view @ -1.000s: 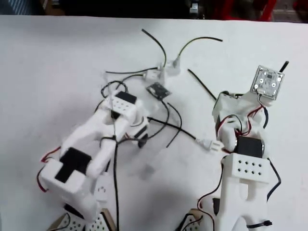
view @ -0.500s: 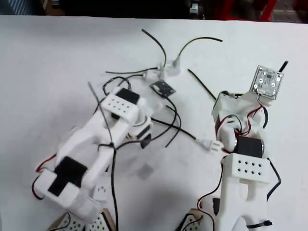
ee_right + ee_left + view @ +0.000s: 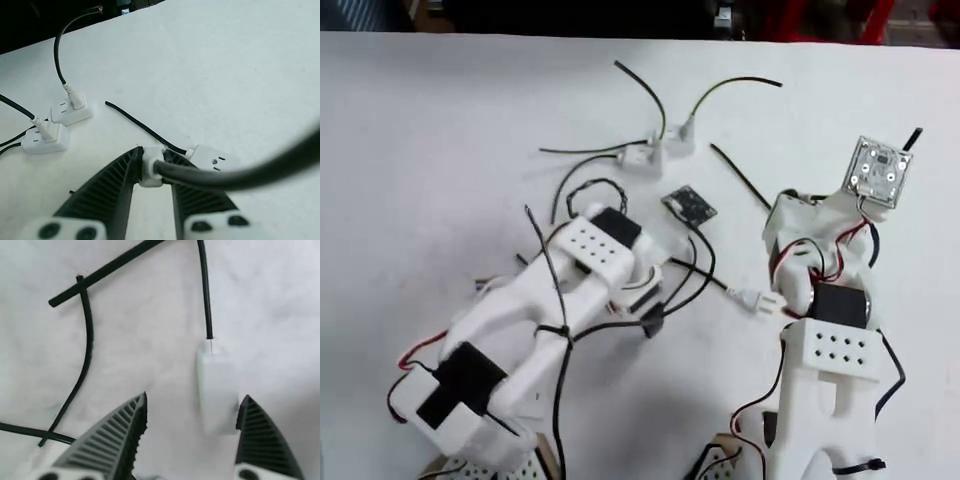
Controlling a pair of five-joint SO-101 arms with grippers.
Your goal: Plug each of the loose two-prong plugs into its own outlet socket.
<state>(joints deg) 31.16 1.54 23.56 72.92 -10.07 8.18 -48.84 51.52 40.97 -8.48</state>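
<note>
Left pincer (image 3: pixel 194 400), seen from its own wrist: the jaws stand wide apart above the white surface (image 3: pixel 280 300), holding nothing. A white connector body (image 3: pixel 216 390) lies flat between them, close against one finger (image 3: pixel 257 435) and well apart from the other. Its long axis runs along the pincer's line of reach, and a thin black lead (image 3: pixel 204 290) leaves the far end, so the cabled end points away from the pincer. Whether the body is a plug or a socket cannot be told. Right pincer (image 3: pixel 152 152), from its own wrist: the jaws are drawn narrow and clamp a white plug (image 3: pixel 146 161) between the tips. Just beside the plug lies a white socket (image 3: pixel 212 159), slotted face up, with its black cable (image 3: pixel 145 127) trailing off across the surface. Farther off are two outlets (image 3: pixel 70 112) (image 3: pixel 46 140), each with a plug seated in it and a cable rising from the top. High view: a loose plug (image 3: pixel 760 300) lies on the surface just beside the right arm (image 3: pixel 825 350), its long axis slightly slanted and its cabled end pointing toward the left arm (image 3: pixel 520 320).
</note>
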